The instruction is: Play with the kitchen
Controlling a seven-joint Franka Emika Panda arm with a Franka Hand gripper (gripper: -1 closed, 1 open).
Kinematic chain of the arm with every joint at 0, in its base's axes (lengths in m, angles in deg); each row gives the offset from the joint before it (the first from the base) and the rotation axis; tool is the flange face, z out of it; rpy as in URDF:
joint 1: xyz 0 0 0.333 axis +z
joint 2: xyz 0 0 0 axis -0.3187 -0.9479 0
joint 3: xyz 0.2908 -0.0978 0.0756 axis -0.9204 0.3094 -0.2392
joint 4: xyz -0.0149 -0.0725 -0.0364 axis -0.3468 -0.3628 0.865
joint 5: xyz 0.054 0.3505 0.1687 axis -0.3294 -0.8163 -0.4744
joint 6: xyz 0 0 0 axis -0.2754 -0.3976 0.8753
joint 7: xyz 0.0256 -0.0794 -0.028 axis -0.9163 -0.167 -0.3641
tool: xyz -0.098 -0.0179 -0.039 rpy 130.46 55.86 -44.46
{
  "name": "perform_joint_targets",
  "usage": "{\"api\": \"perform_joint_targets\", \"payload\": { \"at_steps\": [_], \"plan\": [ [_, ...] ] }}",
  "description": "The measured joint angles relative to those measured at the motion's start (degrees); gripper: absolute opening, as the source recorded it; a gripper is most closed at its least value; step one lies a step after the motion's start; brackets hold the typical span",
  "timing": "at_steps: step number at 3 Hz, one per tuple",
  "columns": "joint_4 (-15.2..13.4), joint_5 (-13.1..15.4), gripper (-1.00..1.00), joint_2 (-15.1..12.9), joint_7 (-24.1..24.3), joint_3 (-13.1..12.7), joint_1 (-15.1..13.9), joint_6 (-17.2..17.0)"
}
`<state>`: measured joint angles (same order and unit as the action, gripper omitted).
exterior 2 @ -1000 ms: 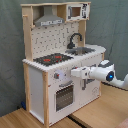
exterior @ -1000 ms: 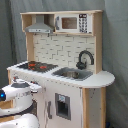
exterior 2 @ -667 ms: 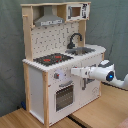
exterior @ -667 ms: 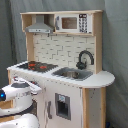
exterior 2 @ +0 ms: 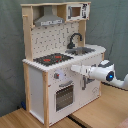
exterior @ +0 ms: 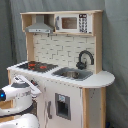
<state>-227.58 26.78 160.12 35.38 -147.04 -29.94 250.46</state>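
The gripper [exterior 2: 74, 68] reaches toward the front of the toy kitchen [exterior 2: 55, 75] in the second exterior view, its tip at the cabinet face just below the counter edge; whether the fingers are spread or pressed together cannot be told. The white arm [exterior 2: 102, 73] runs back from it toward the second exterior view's right, with a blue ring on its joint. Just beside the tip, toward the second exterior view's left, sit the knobs [exterior 2: 56, 76], and below them the windowed oven door [exterior 2: 64, 95]. Above the gripper lies the black stovetop [exterior 2: 52, 59] with red rings, and further along the counter the sink [exterior 2: 82, 50] with its black faucet [exterior 2: 75, 39]. High above hang the grey hood [exterior 2: 49, 20] and the small microwave [exterior 2: 76, 11]. In the first exterior view the arm [exterior: 19, 92] fills the lower left, against the cabinet front below the stovetop [exterior: 37, 65]. The kitchen stands on a wooden floor [exterior 2: 20, 120] before a grey-green curtain [exterior 2: 10, 55].
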Motion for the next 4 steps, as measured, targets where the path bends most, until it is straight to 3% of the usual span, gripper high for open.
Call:
{"api": "perform_joint_targets", "payload": {
  "at_steps": [4],
  "plan": [
    [-0.06,-0.12,-1.0,0.0,24.99,0.0,0.03,0.15]
  ]
}}
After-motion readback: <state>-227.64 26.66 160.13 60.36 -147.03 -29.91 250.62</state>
